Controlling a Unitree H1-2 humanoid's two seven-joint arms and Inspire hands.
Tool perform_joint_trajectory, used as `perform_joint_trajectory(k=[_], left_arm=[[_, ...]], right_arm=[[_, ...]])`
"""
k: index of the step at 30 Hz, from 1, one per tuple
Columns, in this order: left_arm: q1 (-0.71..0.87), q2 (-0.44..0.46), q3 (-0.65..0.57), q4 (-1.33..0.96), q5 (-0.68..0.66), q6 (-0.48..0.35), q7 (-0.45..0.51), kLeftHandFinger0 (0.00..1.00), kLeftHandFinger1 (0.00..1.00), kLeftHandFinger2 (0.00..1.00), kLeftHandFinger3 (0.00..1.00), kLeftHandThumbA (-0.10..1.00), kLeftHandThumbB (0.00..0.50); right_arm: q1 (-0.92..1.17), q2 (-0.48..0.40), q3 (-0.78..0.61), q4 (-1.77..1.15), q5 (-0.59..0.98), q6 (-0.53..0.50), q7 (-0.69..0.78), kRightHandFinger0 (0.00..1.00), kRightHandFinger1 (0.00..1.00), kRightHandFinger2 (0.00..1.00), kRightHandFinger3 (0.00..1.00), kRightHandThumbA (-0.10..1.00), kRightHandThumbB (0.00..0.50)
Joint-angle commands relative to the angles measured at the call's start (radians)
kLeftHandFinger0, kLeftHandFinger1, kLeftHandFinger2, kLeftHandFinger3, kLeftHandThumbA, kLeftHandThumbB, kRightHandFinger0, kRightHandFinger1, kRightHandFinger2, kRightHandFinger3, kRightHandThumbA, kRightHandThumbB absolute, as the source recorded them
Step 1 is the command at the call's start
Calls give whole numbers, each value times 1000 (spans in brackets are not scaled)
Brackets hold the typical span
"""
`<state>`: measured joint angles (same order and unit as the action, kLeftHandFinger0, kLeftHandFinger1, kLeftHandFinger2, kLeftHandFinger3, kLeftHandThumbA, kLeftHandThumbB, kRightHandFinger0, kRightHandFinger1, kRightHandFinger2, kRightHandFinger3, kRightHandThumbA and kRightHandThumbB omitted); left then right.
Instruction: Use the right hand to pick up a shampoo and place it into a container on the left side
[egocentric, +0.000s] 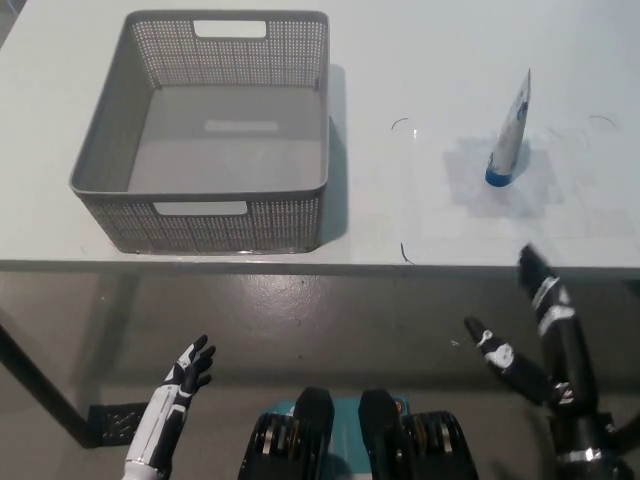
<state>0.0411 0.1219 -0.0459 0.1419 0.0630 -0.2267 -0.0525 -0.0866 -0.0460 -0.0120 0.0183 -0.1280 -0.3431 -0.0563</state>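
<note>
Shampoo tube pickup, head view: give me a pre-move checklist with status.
1. Shampoo tube upright on its blue cap, apart from everything else on the table: ok.
2. Right hand empty, fingers apart, ready to grasp: ok.
3. Right hand at the tube: not ok; it sits below the table's near edge, not yet over the tabletop.
4. Path from hand up to tube free of other things: ok.
5. Basket on the left side of the table, open top, nothing seen inside: ok.
6. Left hand low at the left, below the table edge, open, out of the way: ok.
</note>
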Motion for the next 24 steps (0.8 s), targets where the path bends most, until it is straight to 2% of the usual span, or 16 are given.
perform_joint_trajectory(k=[1, 5, 7, 10, 11, 17, 18, 24], left_arm=[[-3, 11, 5, -13, -1, -39, -4, 1000, 1000, 1000, 1000, 1000, 106], [3, 8, 5, -5, -4, -50, -3, 1000, 1000, 1000, 1000, 1000, 103], [7, 7, 4, -3, -4, -52, -4, 1000, 1000, 1000, 1000, 1000, 94], [19, 5, 4, -16, -3, -41, -3, 1000, 1000, 1000, 1000, 1000, 96], [18, 5, 5, -10, -2, -51, -1, 1000, 1000, 1000, 1000, 1000, 93], [63, -1, 1, -18, -4, -57, -3, 1000, 1000, 1000, 1000, 1000, 90], [64, -3, 3, -19, -11, -57, -4, 1000, 1000, 1000, 1000, 1000, 93], [65, -4, 2, -17, -7, -63, -3, 1000, 1000, 1000, 1000, 1000, 83]], right_arm=[[-100, -15, -43, -56, -84, 74, -59, 1000, 1000, 1000, 1000, 898, 427], [-212, -24, -92, 14, -45, 94, -82, 1000, 1000, 1000, 1000, 886, 448], [-267, -31, -109, 69, -11, 93, -80, 1000, 1000, 1000, 1000, 861, 420], [-302, -32, -125, 121, 3, 93, -84, 1000, 1000, 1000, 1000, 847, 415], [-318, -34, -131, 138, 9, 110, -83, 1000, 1000, 1000, 1000, 887, 432], [-401, -62, -145, 293, 5, 102, -88, 1000, 1000, 1000, 1000, 916, 404], [-428, -68, -146, 333, -4, 113, -96, 1000, 1000, 1000, 1000, 908, 381], [-552, -94, -157, 554, 31, 74, -104, 1000, 1000, 1000, 1000, 872, 383]])
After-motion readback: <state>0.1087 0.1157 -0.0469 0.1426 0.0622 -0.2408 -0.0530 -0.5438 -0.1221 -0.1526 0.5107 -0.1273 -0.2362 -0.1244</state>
